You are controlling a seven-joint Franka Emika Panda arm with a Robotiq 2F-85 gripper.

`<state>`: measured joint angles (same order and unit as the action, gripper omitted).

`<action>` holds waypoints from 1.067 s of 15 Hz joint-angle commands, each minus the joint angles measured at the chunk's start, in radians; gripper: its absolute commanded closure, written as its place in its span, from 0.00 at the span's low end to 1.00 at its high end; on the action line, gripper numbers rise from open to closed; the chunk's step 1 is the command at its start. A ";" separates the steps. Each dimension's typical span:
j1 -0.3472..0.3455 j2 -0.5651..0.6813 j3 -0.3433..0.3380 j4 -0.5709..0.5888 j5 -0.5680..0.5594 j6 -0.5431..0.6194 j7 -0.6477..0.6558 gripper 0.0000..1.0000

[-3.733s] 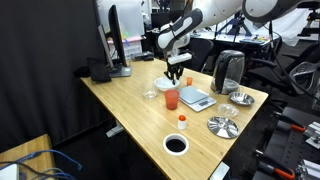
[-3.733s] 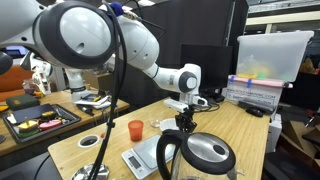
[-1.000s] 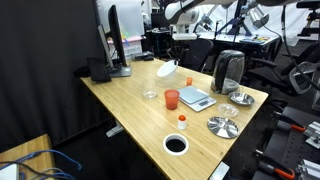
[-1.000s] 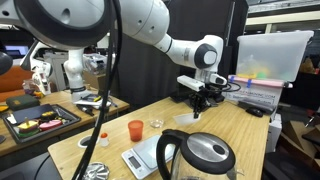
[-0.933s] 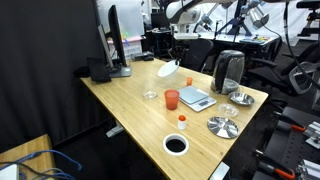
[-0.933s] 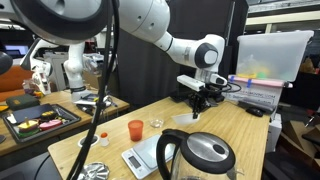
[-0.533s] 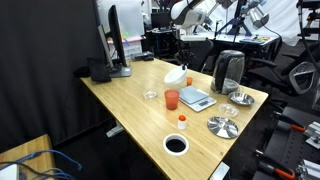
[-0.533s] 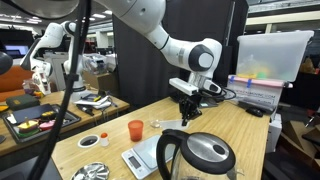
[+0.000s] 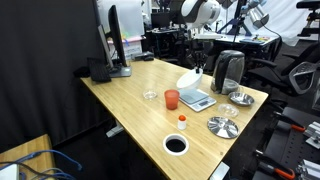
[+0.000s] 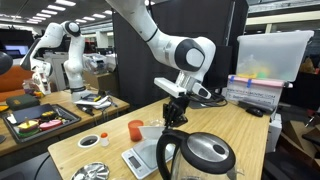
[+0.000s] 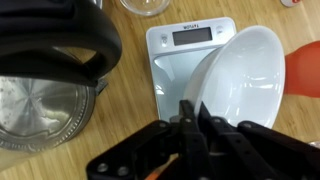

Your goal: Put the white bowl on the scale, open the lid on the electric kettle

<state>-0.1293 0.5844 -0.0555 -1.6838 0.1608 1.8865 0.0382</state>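
Note:
My gripper [image 11: 195, 112] is shut on the rim of the white bowl [image 11: 245, 80] and holds it tilted just above the scale [image 11: 185, 55]. In an exterior view the bowl [image 9: 188, 77] hangs over the scale [image 9: 197, 99], beside the orange cup [image 9: 171, 99]. The electric kettle [image 9: 230, 70] stands behind the scale with its greyish lid [image 10: 208, 152] down. In the wrist view the kettle's black handle [image 11: 60, 40] and lid [image 11: 35, 108] are at the left. The gripper [image 10: 173, 112] also shows above the scale [image 10: 140, 157].
A shiny ribbed metal plate [image 9: 222, 126], a small red-capped bottle [image 9: 182, 120] and a small glass dish [image 9: 150, 95] lie on the wooden table [image 9: 120, 95], which has a white-rimmed cable hole. A monitor and boxes stand at the far corner.
The arm has carried the bowl up from the table and over toward the scale; the bowl now hangs tilted just above it.

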 commanded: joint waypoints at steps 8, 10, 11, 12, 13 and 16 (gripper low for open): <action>0.012 -0.015 0.029 -0.112 0.053 0.116 -0.024 0.98; 0.009 -0.011 0.026 -0.113 0.051 0.128 -0.026 0.98; 0.006 -0.010 0.024 -0.115 0.049 0.131 -0.026 0.98; 0.003 -0.011 0.022 -0.116 0.049 0.131 -0.025 0.98; 0.001 -0.010 0.019 -0.117 0.048 0.133 -0.024 0.98; -0.006 -0.008 0.017 -0.116 0.049 0.129 -0.026 0.98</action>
<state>-0.1268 0.5831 -0.0383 -1.7845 0.1934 1.9971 0.0271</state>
